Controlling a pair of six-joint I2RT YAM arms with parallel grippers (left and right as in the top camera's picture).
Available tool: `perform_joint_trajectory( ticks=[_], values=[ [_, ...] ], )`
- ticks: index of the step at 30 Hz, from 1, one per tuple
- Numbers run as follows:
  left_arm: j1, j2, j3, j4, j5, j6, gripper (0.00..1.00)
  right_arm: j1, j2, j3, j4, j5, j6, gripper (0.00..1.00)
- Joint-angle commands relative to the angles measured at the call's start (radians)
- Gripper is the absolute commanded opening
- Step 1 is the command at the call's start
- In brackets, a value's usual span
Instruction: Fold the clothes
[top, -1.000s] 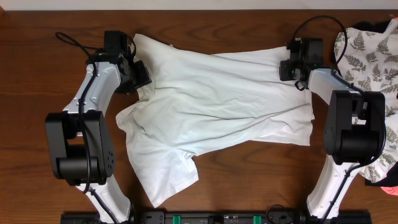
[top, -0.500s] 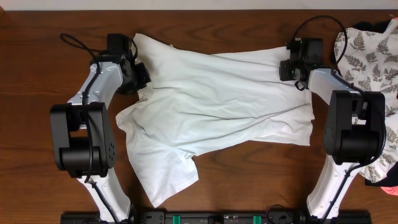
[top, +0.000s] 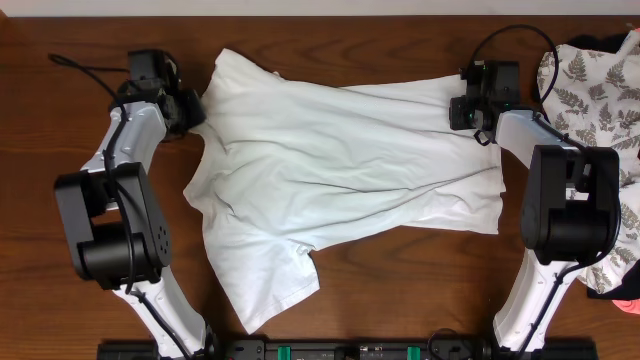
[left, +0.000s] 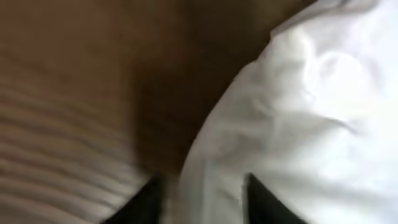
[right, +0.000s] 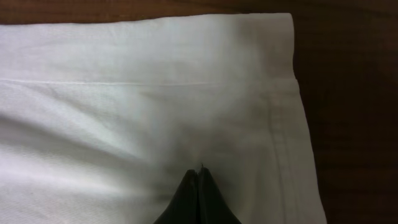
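The clothes, a plain white T-shirt (top: 340, 170), lie spread and creased across the wooden table (top: 60, 250), with one sleeve pointing to the front left. My left gripper (top: 193, 108) is at the shirt's far left edge. In the left wrist view its fingers (left: 146, 202) stand apart, and the shirt's edge (left: 311, 112) lies between them over bare wood; the gripper (left: 202, 199) is open. My right gripper (top: 465, 110) is at the far right hem corner. Its tips (right: 200, 171) are shut together, pinching the cloth (right: 124, 93) just inside the hem.
A white cloth with a grey fern print (top: 590, 85) lies heaped at the right edge, with dark fabric (top: 600, 45) behind it and a pink piece (top: 625, 300) further forward. A black cable (top: 80, 65) loops in the air beside the left arm.
My left gripper has moved left, drawing the shirt's left edge outward and flatter, and its jaws now stand apart. The right gripper has stayed put.
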Motion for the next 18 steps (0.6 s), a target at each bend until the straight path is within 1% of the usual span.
perform_joint_trajectory(
  ticks=[1,2,3,6,7,8,14,18],
  values=[
    [0.004,-0.011,-0.002,0.036,-0.038,0.077,0.73,0.003,0.018,-0.001,-0.016,0.014,0.012,0.01],
    [0.005,-0.011,-0.002,0.051,-0.038,0.077,0.79,0.003,0.018,-0.001,-0.016,0.014,0.012,0.01],
    [0.005,-0.013,0.001,0.061,-0.038,0.077,0.82,0.003,0.018,-0.001,-0.016,0.014,0.012,0.01],
    [0.003,-0.031,0.013,0.044,-0.037,0.071,0.88,0.003,0.018,-0.001,-0.016,0.014,0.012,0.01],
    [0.0,-0.044,0.014,0.031,-0.037,0.071,0.92,0.003,0.018,-0.001,-0.016,0.014,0.012,0.01],
    [-0.003,-0.06,0.014,0.011,-0.037,0.064,0.98,0.003,0.018,-0.001,-0.016,0.014,0.012,0.01],
    [-0.043,-0.17,0.014,-0.169,-0.037,0.053,0.98,0.003,0.018,-0.001,-0.015,0.014,0.012,0.01],
    [-0.084,-0.195,0.014,-0.28,-0.036,0.038,0.98,0.003,0.018,-0.001,-0.011,0.014,0.012,0.01]
  ],
)
